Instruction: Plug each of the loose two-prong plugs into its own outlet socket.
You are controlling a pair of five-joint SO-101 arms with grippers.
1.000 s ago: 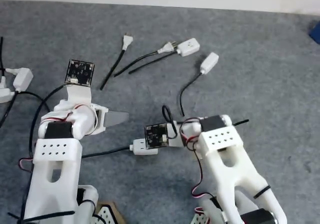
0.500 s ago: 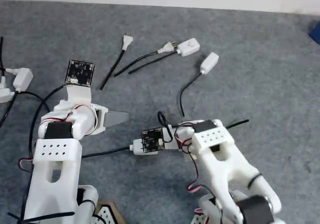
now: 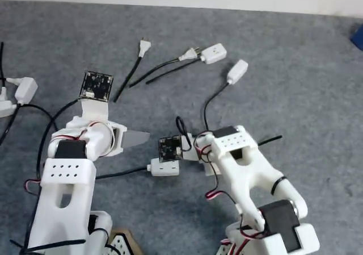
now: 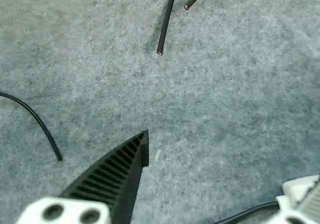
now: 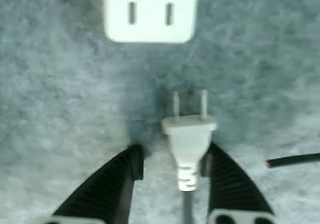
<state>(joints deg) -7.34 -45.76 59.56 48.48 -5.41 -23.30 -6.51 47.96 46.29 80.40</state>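
R: my right gripper (image 5: 175,153) sat low on the grey carpet (image 5: 55,94), jaws spread astride the white plug (image 5: 188,131), not pinching | plug lay flat, prongs facing the outlet socket (image 5: 149,14), near but apart | L: my left gripper (image 3: 135,137) spread, empty.

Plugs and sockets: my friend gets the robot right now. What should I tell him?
Right tool: open, straddling a plug that lies on the carpet. Its prongs face a socket but are not yet in.
Left tool: over bare carpet, nothing in it.
Farther off: another plug lies loose. A third plug sits right at a second socket; I cannot tell if they are joined. A third socket lies alone.
Done: nothing surely plugged.
Left: grip this plug, push it in, then do the others.
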